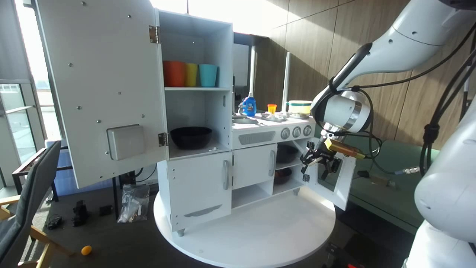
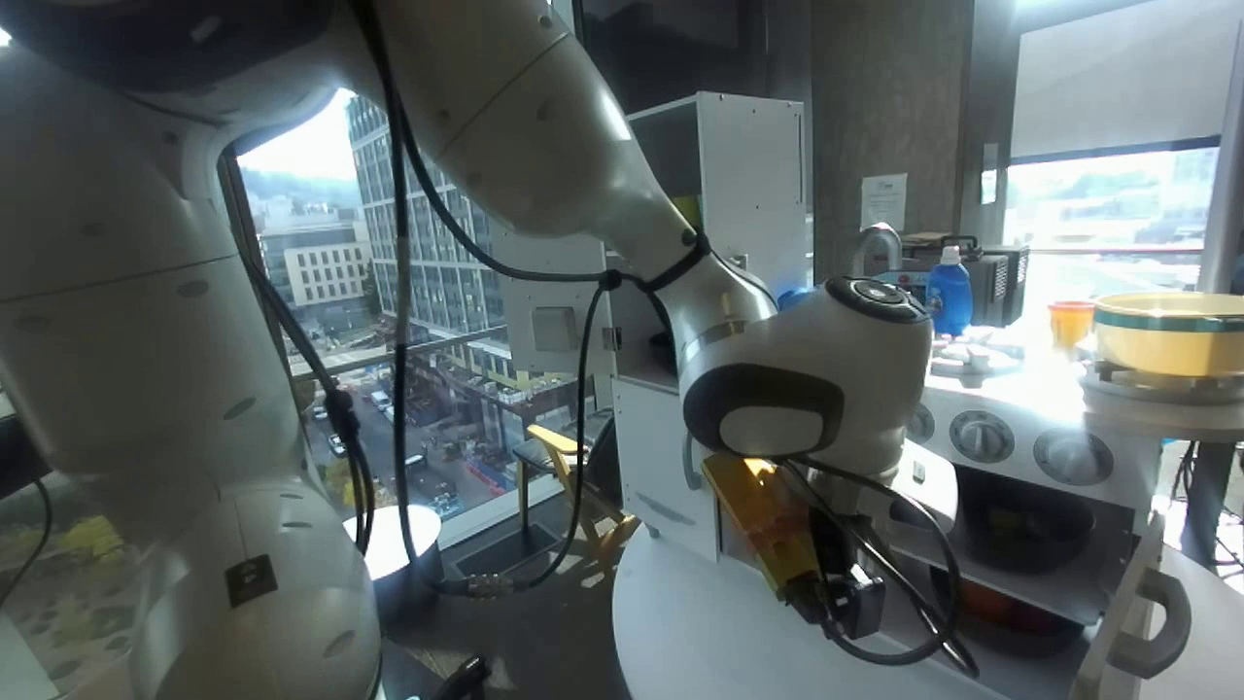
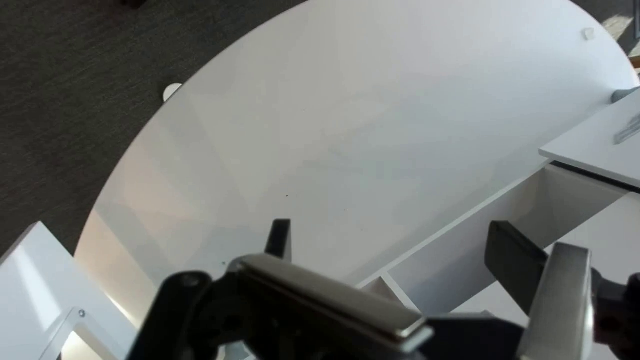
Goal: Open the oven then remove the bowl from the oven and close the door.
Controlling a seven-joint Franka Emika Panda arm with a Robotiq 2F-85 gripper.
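Observation:
The oven [image 1: 290, 140] is the right part of the white toy kitchen; its knob panel also shows in an exterior view [image 2: 1026, 443]. Its door [image 1: 345, 182] stands wide open, swung outward; it also shows in an exterior view [image 2: 1118, 617] and at lower left in the wrist view [image 3: 45, 285]. A dark bowl [image 1: 285, 154] sits on the oven's upper shelf, also in an exterior view [image 2: 1030, 530]; its inside colour is unclear. My gripper [image 1: 314, 169] is open and empty, in front of the oven opening beside the open door; the wrist view shows its spread fingers [image 3: 392, 240].
A reddish dark bowl [image 1: 282, 175] sits on the lower shelf. A black dish [image 1: 191, 137] stands in the tall cabinet, whose door [image 1: 100, 74] is open. A pot [image 2: 1171, 335] and blue bottle [image 2: 950, 295] stand on top. A round white platform [image 1: 253, 238] lies below.

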